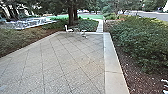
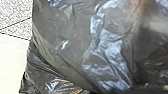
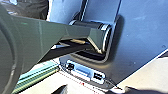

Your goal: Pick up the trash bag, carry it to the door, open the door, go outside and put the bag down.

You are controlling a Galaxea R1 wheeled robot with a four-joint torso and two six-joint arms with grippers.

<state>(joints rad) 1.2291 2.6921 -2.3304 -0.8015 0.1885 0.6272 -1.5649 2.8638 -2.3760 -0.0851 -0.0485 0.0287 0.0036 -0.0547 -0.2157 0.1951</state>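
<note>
The dark, shiny trash bag [image 2: 67, 37] is large and close in the left wrist view, its plastic creased, with paving beyond its edge. A dark crumpled piece of the trash bag [image 3: 27, 7] also shows in the right wrist view, past the robot's own bar and plate. How the left gripper stands on the bag cannot be made out. The state of the right gripper cannot be told either. No door is in these views; the robot is outdoors.
A tiled patio [image 1: 62, 60] spreads ahead, bordered on the right by a pale curb [image 1: 112, 65] and dense bushes [image 1: 142, 40]. A white chair [image 1: 68, 30] stands at the patio's far edge, near tree trunks [image 1: 72, 12]. Low plants [image 1: 20, 40] line the left.
</note>
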